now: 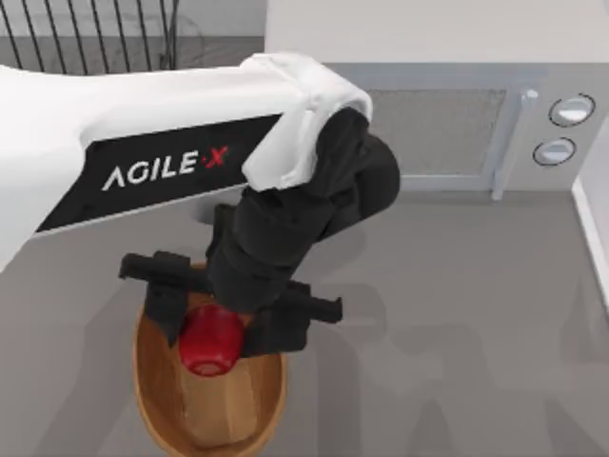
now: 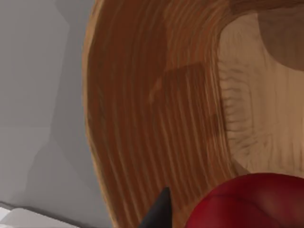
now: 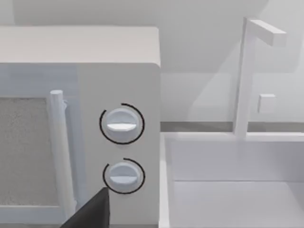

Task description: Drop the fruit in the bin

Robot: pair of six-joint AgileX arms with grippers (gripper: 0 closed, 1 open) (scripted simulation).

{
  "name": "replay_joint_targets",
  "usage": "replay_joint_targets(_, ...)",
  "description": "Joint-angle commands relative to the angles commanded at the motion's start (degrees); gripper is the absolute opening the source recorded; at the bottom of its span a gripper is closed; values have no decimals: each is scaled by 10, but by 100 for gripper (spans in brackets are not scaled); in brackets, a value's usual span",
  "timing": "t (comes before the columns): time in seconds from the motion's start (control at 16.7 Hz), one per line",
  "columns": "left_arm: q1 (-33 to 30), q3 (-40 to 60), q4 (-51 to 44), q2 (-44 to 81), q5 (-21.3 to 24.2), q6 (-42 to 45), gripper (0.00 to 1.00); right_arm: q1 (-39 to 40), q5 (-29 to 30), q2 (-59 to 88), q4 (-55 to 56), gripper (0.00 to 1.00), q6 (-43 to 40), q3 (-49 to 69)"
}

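Observation:
The fruit (image 1: 211, 345) is a small glossy red apple held between the black fingers of my left gripper (image 1: 217, 330). It hangs just above the far end of the bin (image 1: 152, 400), an oval orange-brown wooden bowl near the table's front left. In the left wrist view the fruit (image 2: 251, 202) sits close over the bin's ribbed wall (image 2: 156, 118) and tan bottom, with one dark fingertip (image 2: 159, 211) beside it. My right arm is parked; one dark finger (image 3: 90, 211) of it shows in the right wrist view.
A white microwave (image 1: 447, 124) with two round dials (image 3: 121, 124) stands at the back. A black wire rack (image 1: 95, 38) is at the back left. A white sink (image 3: 237, 180) with a tap (image 3: 247, 71) lies at the right. Grey tabletop lies open right of the bin.

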Motion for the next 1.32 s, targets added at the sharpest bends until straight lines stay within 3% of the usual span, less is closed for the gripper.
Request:
replay_joint_targets(0.24,0,-3,3,-1,0,0,0,0,0,0,0,100,0,0)
replay_joint_targets(1.02,0,-3,3,-1,0,0,98,0,0,0,0,100,0,0)
replay_joint_targets(1.32,0,-3,3,-1,0,0,100,0,0,0,0,100,0,0)
